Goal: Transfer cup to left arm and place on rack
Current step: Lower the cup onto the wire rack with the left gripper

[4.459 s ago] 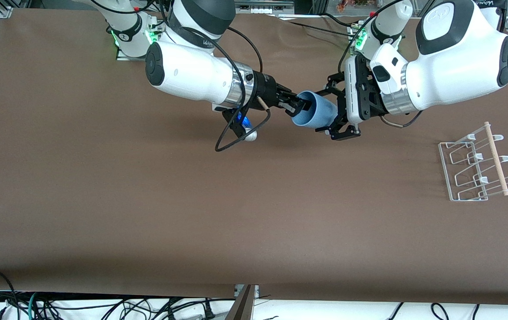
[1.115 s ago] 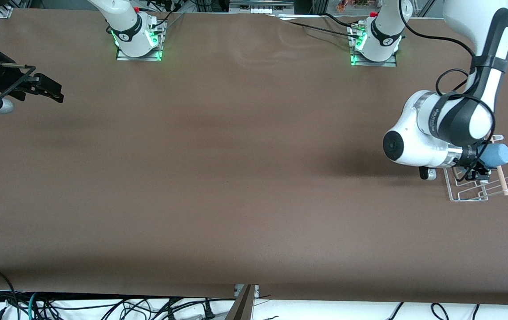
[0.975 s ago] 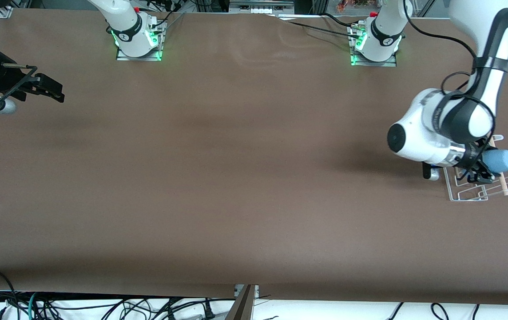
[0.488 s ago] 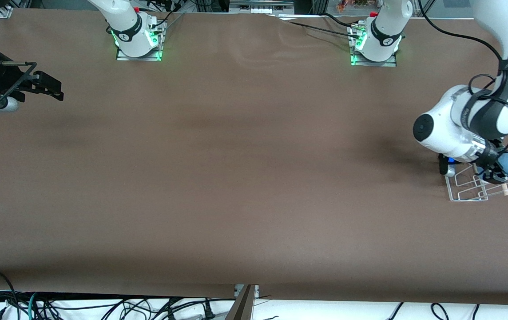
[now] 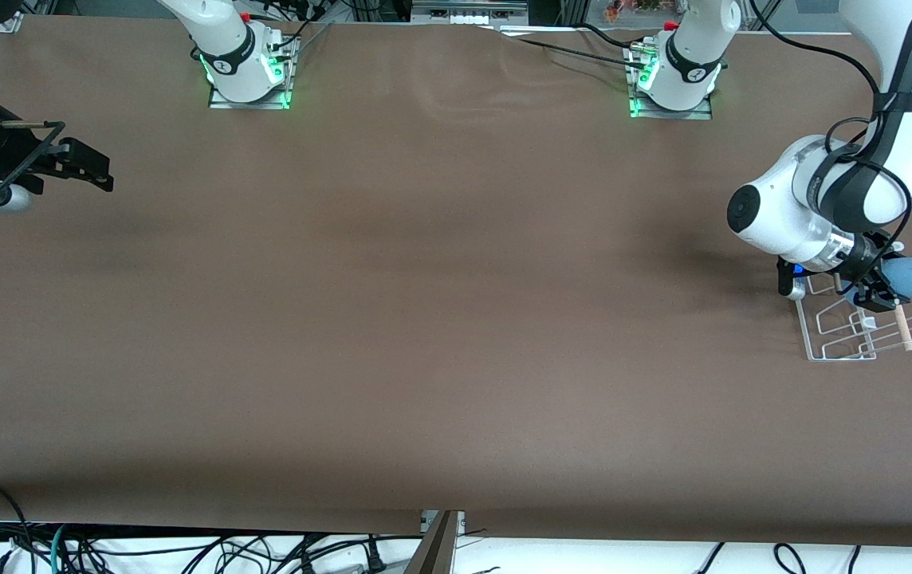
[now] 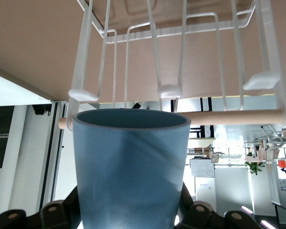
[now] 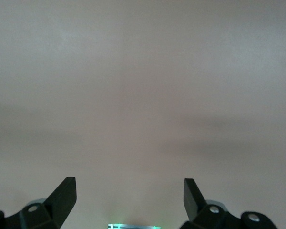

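We held the cup [image 5: 909, 276] pinched in the left tool [image 5: 877, 287] over the rack [image 5: 839, 335]; next, seat it on a prong; right tool [image 5: 77, 163] waited spread

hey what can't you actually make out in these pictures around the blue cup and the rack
- Light blue plastic cup: its base and the left gripper's contact are cut off by the left wrist view's edge.
- White wire rack: in the front view the left arm covers the end farther from the camera.
- Right gripper: its arm is cut off by the front view's edge.
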